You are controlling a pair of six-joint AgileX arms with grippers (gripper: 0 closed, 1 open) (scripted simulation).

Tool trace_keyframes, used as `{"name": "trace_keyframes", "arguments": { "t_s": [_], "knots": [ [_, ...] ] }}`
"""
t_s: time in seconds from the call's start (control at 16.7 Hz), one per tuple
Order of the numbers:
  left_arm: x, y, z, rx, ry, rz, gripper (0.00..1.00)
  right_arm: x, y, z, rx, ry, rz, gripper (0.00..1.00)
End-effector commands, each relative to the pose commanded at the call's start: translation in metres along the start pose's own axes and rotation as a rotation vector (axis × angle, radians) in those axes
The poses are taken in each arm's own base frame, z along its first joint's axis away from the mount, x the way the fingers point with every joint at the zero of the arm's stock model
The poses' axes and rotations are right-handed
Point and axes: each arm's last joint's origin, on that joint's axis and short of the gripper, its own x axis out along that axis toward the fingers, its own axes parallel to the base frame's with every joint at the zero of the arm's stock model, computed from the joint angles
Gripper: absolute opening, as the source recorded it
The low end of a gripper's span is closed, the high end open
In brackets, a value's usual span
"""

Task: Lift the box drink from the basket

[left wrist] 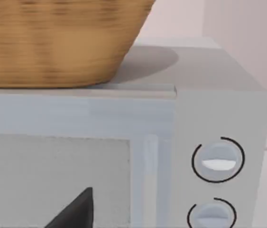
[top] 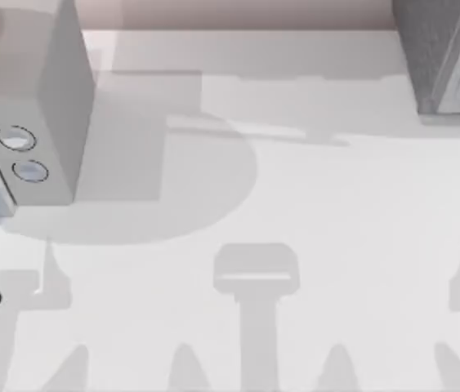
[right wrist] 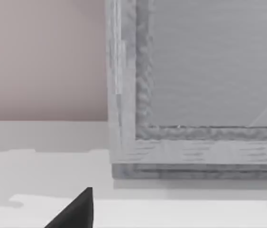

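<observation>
Left claw of mine sits low before the grey box, facing its window and two round rings; open or shut, I cannot tell. Higher up, the wicker basket stands on that box, its inside hidden, so I cannot place the box drink. Right claw faces the grey cabinet, its state equally unclear.

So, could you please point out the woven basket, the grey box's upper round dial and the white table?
Woven tan basket (left wrist: 52, 42), left wrist view, side wall.
Upper round dial (left wrist: 217, 159), left wrist view, centre.
White table (top: 336, 212), top view, bare surface.
</observation>
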Motion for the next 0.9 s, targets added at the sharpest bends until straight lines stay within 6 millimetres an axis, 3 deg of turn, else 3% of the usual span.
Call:
{"name": "trace_keyframes", "arguments": {
  "t_s": [0.24, 0.54, 0.9],
  "knots": [
    [0.001, 0.001, 0.006, 0.000, 0.000, 0.000, 1.00, 0.000, 0.000, 0.000, 0.000, 0.000, 0.000, 1.00],
    [0.013, 0.007, 0.046, -0.001, 0.001, -0.004, 1.00, 0.000, 0.000, 0.000, 0.000, 0.000, 0.000, 1.00],
    [0.067, 0.032, 0.108, -0.002, 0.003, -0.009, 1.00, 0.000, 0.000, 0.000, 0.000, 0.000, 0.000, 1.00]
  ]
}}
